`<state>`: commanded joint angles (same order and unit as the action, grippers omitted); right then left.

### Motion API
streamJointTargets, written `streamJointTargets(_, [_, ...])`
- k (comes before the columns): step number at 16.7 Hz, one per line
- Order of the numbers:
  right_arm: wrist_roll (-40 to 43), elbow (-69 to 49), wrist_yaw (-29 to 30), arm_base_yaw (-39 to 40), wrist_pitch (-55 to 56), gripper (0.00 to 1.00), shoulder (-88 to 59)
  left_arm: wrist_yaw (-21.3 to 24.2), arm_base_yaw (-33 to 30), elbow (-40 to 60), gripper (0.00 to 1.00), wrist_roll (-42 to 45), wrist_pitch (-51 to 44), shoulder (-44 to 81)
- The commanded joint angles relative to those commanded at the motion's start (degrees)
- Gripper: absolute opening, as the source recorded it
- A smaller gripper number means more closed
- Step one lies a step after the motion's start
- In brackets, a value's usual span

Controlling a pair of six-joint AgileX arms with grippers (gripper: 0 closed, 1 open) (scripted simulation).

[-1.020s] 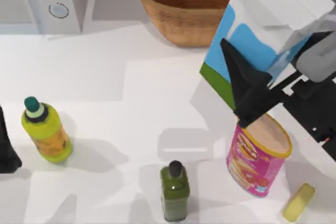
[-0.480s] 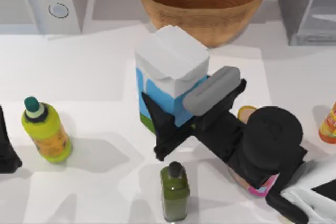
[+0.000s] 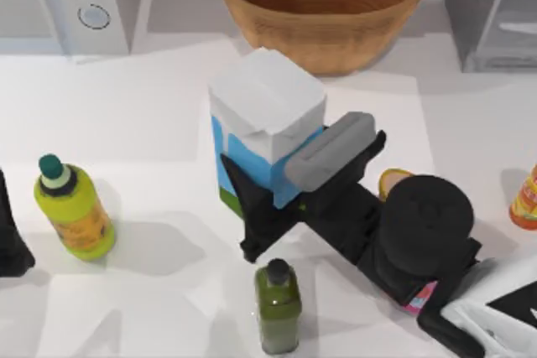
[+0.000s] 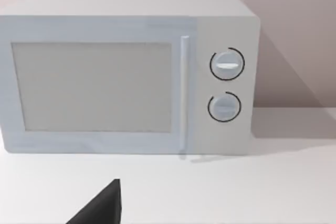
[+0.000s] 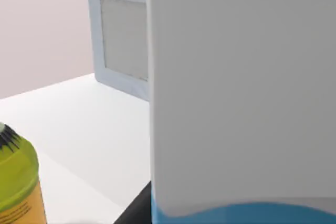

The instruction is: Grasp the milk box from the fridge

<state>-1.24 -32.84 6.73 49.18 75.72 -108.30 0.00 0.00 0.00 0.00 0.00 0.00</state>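
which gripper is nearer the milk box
Right. The right gripper is shut on the milk box at mid-table; the left gripper sits parked at the table's left edge, beyond the yellow bottle.

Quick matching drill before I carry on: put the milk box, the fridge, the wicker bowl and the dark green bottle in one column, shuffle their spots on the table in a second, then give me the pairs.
Things
1. milk box
2. fridge
3. wicker bowl
4. dark green bottle

Places, by the top view
A. far right corner of the table
B. near edge, about the middle
C. far edge, middle
D. table's middle, clamped in the right pincer

Pairs: 1-D, 2-A, 3-C, 4-B

The left pincer sits parked at the table's left edge.
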Motion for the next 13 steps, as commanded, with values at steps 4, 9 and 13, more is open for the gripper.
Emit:
streamJointTargets(4, [-1.92,-4.08,0.73,0.72,1.85,0.0,-1.73,0.0,0.0,0.0,1.0,0.0,0.0,0.0])
streamJointTargets(9, [-4.38,-10.22,1.23,0.78,2.62,0.0,-9.29,0.0,0.0,0.0,1.0,0.0,0.0,0.0])
streamJointTargets(13, [-1.53,-12.54,0.01,-0.09,2.53,0.0,-14.67,0.0,0.0,0.0,1.0,0.0,0.0,0.0])
